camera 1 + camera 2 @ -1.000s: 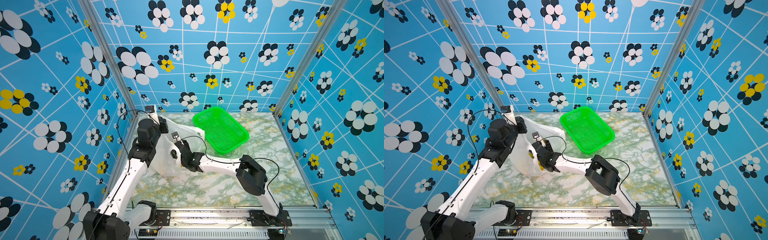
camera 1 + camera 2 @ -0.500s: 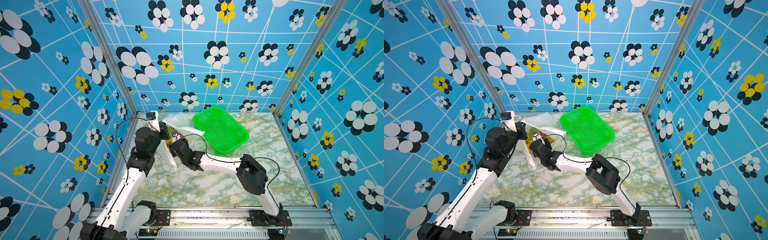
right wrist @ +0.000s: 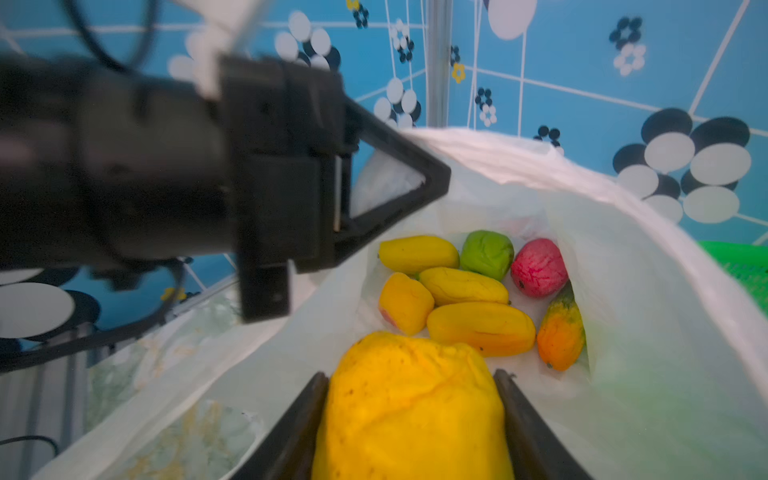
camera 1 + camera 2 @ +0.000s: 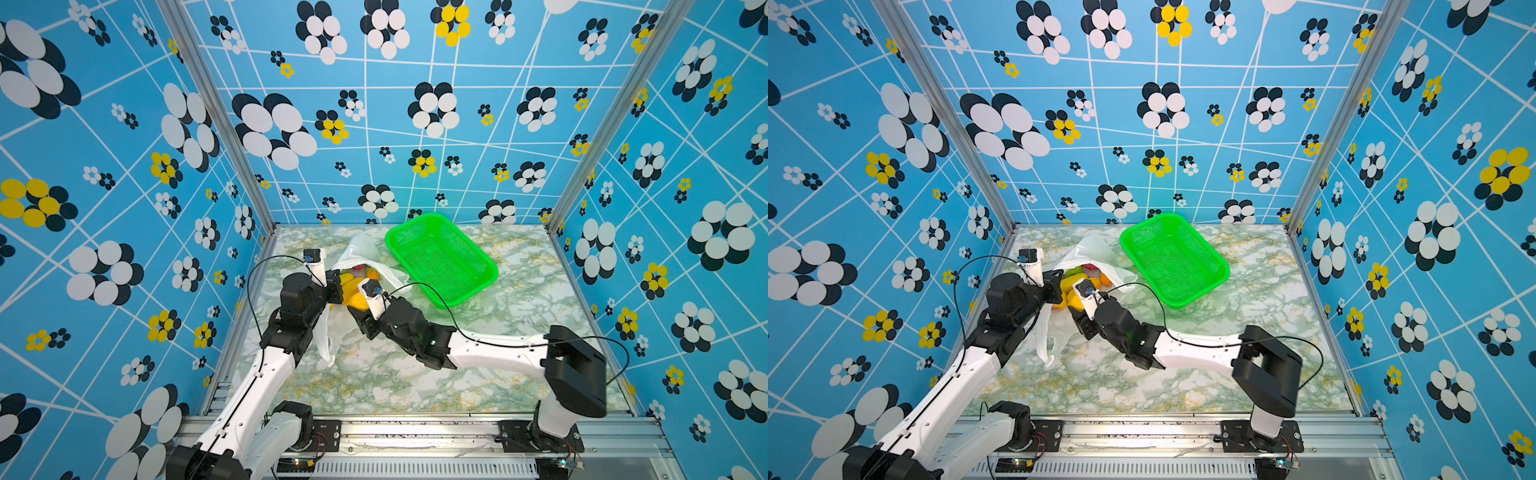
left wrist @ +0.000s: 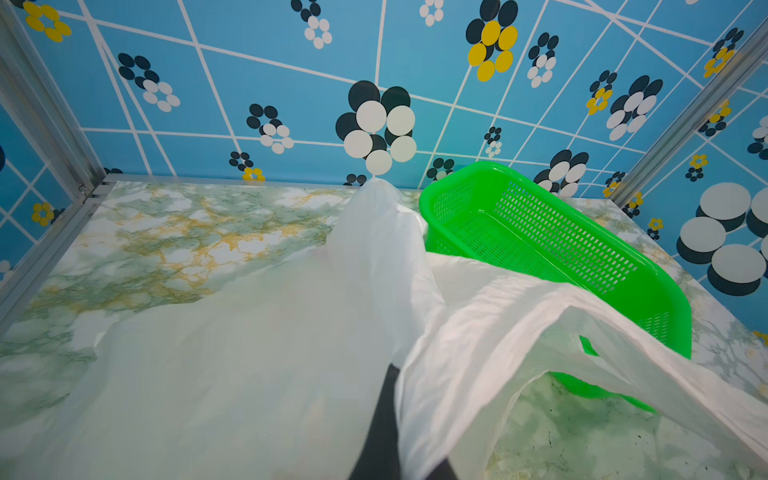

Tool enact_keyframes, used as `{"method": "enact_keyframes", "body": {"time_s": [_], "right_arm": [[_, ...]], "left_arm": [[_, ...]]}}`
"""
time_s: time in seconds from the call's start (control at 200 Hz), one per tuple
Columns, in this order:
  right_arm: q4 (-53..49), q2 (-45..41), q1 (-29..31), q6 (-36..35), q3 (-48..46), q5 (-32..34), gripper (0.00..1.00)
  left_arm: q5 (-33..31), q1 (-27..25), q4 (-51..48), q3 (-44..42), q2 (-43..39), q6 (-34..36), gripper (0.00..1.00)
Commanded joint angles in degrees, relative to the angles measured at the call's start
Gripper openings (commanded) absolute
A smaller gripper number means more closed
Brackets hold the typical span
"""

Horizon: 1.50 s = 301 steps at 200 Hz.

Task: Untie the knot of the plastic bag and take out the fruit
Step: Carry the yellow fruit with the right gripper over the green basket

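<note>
The white plastic bag (image 4: 360, 248) (image 4: 1090, 248) lies open beside the basket in both top views. Its knot is out of view. My left gripper (image 4: 335, 286) (image 4: 1056, 286) is shut on the plastic bag's rim (image 5: 457, 332) and holds it up; its dark fingers (image 5: 384, 415) are half wrapped in film. At the bag's mouth my right gripper (image 3: 411, 419) (image 4: 356, 311) is shut on a large yellow fruit (image 3: 411, 399). Deeper inside lie several more fruit: yellow ones (image 3: 482, 328), a green one (image 3: 487, 253), a pinkish-red one (image 3: 538, 267) and a green-orange one (image 3: 561, 334).
A green mesh basket (image 4: 478, 286) (image 4: 1212, 282) (image 5: 648, 299) stands right of the bag near the back wall, with nothing showing in it. Patterned blue walls close in three sides. A loose bag handle (image 4: 326, 340) trails on the marble table (image 4: 519, 324).
My left gripper has come down and forward with the bag's rim. The bag, which stood draped and hid its contents, has dropped open and the fruit shows. My right gripper has risen and moved back toward me.
</note>
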Motion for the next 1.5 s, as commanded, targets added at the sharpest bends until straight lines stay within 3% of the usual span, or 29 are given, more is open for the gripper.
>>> {"method": "enact_keyframes", "body": {"time_s": [0.0,0.145,0.3,0.45,0.585,0.82,1.01,1.139,1.339,1.499], "right_arm": [[8.9,-6.2,-1.1,-4.4,-7.7,0.1,0.31],[5.0,-12.8,-5.5,-3.6,-11.0,1.2,0.29],[3.5,-17.3,-11.2,-4.6,-14.2,7.3,0.28],[-1.4,-19.4,-22.4,6.4,-15.8,5.8,0.25],[-14.9,-14.3,-31.8,15.1,-10.0,4.4,0.21],[-29.1,-0.6,-44.0,19.7,0.3,2.1,0.21],[-34.8,5.9,-46.6,15.5,6.8,9.1,0.23],[-38.8,8.8,-47.9,16.0,9.0,8.6,0.22],[-38.8,4.7,-47.8,19.7,4.0,9.9,0.27],[-40.5,0.2,-47.8,24.5,-1.5,14.5,0.28]], "left_arm": [[0.5,-0.8,-0.9,-1.5,-0.2,-0.7,0.0],[-0.6,-1.9,-0.9,-2.5,-2.2,-0.8,0.0],[-0.3,-2.2,0.4,-2.9,-1.8,-0.6,0.0],[0.1,-2.9,0.0,-2.2,-1.5,-0.4,0.0],[-0.9,-3.0,0.5,-2.9,-2.0,-0.2,0.0],[-1.7,-3.2,-0.2,-3.2,-3.7,-0.4,0.0],[-2.8,-3.3,0.0,-3.3,-3.3,-0.1,0.0],[-2.4,-3.4,-0.5,-3.2,-4.0,-0.2,0.0],[-3.2,-3.4,-0.3,-3.6,-4.6,-0.1,0.0],[-2.4,-3.5,-0.6,-3.7,-5.4,-0.3,0.0]]}}
